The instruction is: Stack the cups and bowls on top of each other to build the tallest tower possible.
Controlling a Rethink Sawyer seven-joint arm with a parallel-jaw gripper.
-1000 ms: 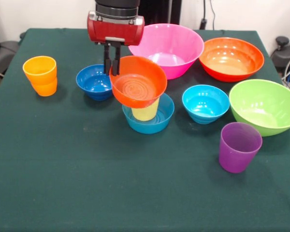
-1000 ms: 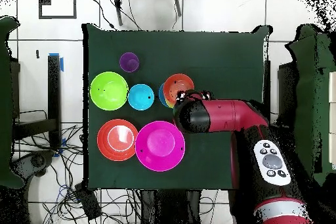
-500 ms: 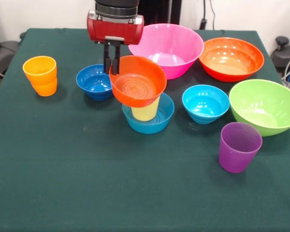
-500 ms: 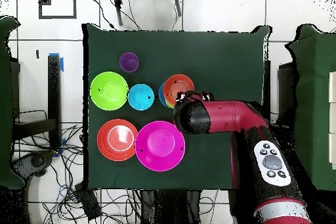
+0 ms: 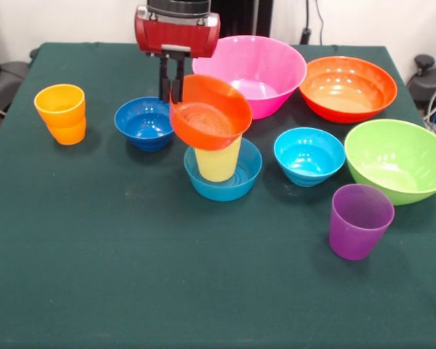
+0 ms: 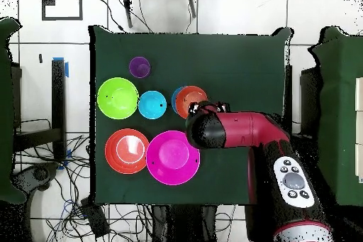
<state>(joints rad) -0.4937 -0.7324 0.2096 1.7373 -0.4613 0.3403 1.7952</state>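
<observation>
On your green table (image 5: 131,276), the gripper (image 5: 171,91) pinches the left rim of the small orange-red bowl (image 5: 210,112), tilted over the yellow cup (image 5: 218,161) standing in the mid-blue bowl (image 5: 241,181). Dark blue bowl (image 5: 144,122) sits at nine o'clock; open cloth at six

A robotics lab: a desk (image 6: 234,47) draped in dark green cloth stands on a white tiled floor (image 6: 234,12), with loose cables (image 6: 127,218) tangled around the desk.
</observation>
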